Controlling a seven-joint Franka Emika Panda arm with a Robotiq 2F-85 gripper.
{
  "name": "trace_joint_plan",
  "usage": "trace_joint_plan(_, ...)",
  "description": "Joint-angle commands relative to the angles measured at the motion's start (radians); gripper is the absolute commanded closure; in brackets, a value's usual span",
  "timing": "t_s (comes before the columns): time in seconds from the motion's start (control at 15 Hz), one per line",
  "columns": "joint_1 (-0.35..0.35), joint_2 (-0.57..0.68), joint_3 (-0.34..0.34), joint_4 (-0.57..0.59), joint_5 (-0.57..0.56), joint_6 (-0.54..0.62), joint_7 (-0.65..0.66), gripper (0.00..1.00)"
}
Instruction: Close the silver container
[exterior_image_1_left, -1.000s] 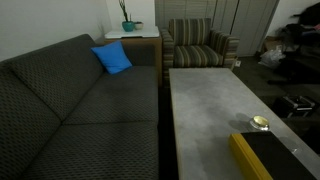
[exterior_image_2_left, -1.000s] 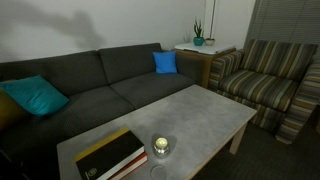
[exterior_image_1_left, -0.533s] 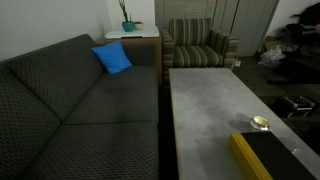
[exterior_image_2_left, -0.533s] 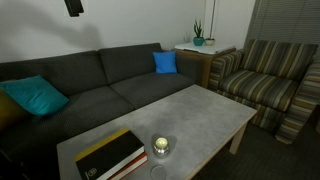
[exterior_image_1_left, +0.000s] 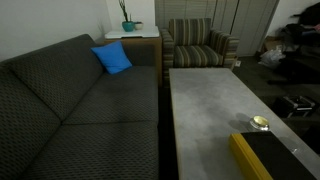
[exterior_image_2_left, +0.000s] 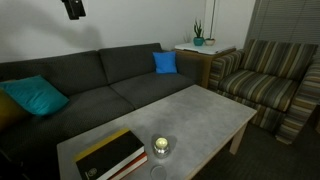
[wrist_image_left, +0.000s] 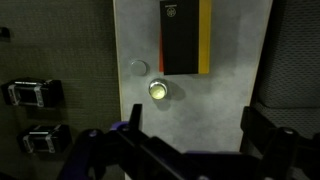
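The silver container (wrist_image_left: 158, 90) is a tiny round open tin with a yellowish inside, standing on the grey table (wrist_image_left: 222, 100). It shows in both exterior views (exterior_image_1_left: 260, 123) (exterior_image_2_left: 160, 147), next to the black book. A small round grey lid (wrist_image_left: 138, 68) lies flat on the table just beside the tin. My gripper (wrist_image_left: 195, 125) is open and empty, high above the table, its two dark fingers well apart and nearer than the tin in the wrist view. In an exterior view only its tip (exterior_image_2_left: 73, 8) shows at the top edge.
A black book with a yellow edge (wrist_image_left: 186, 36) (exterior_image_2_left: 110, 155) (exterior_image_1_left: 262, 160) lies next to the tin. A dark sofa (exterior_image_2_left: 90, 90) with a blue cushion (exterior_image_2_left: 165, 62) flanks the table. A striped armchair (exterior_image_2_left: 265, 80) stands beyond.
My gripper has come into the top edge of an exterior view and dropped slightly. The tin, lid and book have not moved.
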Motion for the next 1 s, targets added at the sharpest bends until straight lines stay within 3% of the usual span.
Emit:
trace_joint_plan(0.0, -0.018, 0.089, -0.044, -0.013, -0.033, 0.097, -0.092, 0.0)
trace_joint_plan(0.27, -0.031, 0.229, -0.119, 0.0, 0.004, 0.214, -0.194, 0.0)
trace_joint_plan(0.47, -0.024, 0.342, -0.166, 0.046, 0.191, 0.205, -0.294, 0.0)
trace_joint_plan(0.53, -0.023, 0.265, -0.148, -0.002, 0.098, 0.212, -0.225, 0.0)
trace_joint_plan(0.67, -0.025, 0.32, -0.162, 0.02, 0.161, 0.212, -0.27, 0.0)
trace_joint_plan(0.93, -0.025, 0.341, -0.162, 0.04, 0.166, 0.211, -0.271, 0.0)
